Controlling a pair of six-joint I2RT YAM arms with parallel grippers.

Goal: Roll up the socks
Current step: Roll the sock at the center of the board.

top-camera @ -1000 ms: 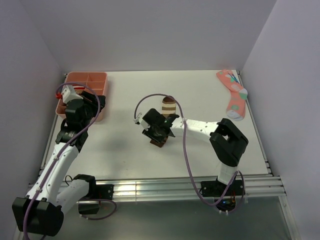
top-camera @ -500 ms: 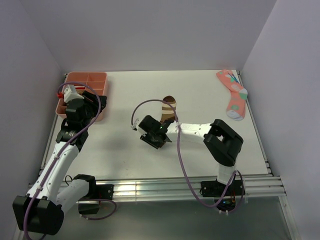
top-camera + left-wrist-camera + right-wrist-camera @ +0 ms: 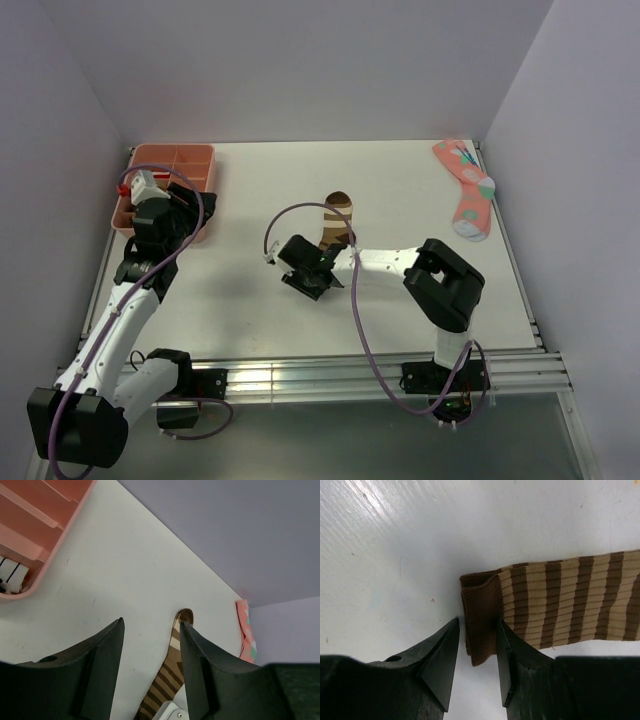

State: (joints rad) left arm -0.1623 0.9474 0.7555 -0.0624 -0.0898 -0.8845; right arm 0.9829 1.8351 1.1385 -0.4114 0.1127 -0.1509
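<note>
Pink tray [image 3: 175,149] back left, seemingly dotted pink sock [image 3: 466,187] back right

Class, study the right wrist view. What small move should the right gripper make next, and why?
Probably close the right gripper on the cuff. Its open jaws straddle that brown end of the striped sock, which lies flat and unrolled on the table; nothing seems gripped yet. A hold there would let the roll begin.
</note>
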